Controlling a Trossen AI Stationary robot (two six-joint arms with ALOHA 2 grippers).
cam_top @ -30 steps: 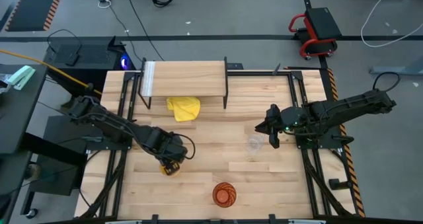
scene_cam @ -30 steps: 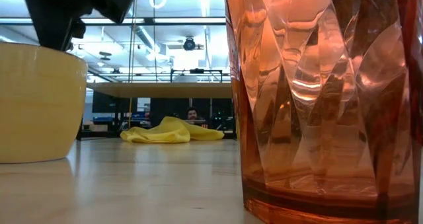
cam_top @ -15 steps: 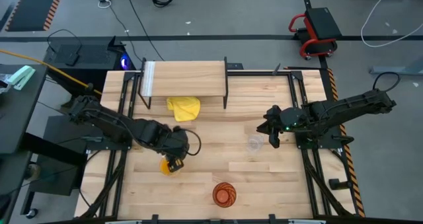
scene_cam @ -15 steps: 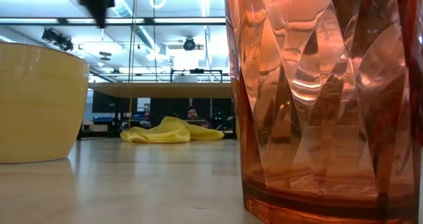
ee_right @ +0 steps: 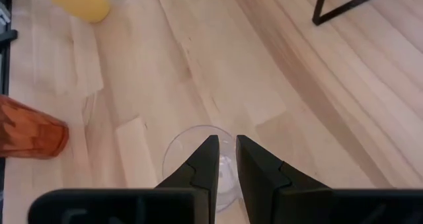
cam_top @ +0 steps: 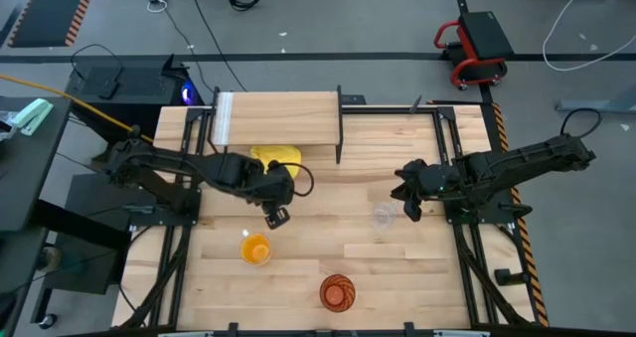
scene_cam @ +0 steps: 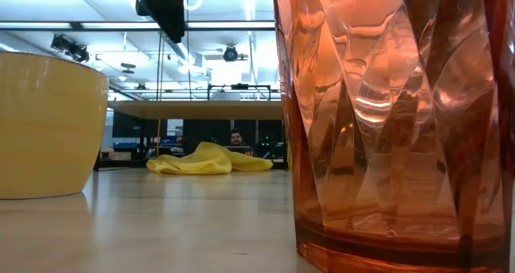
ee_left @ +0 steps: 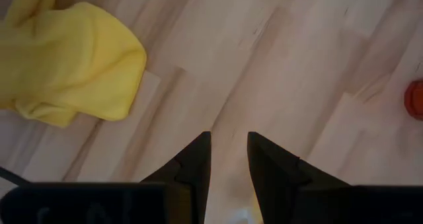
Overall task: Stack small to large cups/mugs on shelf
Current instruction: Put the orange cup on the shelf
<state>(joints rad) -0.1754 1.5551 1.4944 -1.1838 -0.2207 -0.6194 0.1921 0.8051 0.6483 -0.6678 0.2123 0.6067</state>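
While the orange mug (cam_top: pixel 255 249) stands free, left gripper (cam_top: pixel 275 216) nearly closed, empty — right gripper (cam_top: pixel 408 209) likewise, seemingly above small clear cup (cam_top: pixel 383 216).

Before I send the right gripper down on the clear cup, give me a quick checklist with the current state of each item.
1. Clear cup upright on the table, free of other things: ok.
2. Right gripper lined up with the cup: ok, it sits beside the cup in the high view, and the rim shows just past the fingers in the wrist view.
3. Right gripper open enough to take the rim: not ok, only a narrow gap.
4. Left gripper out of the way: ok, holding nothing, near the yellow cloth.
5. Shelf top free: ok.
6. Mug and tumbler upright on the table: ok.
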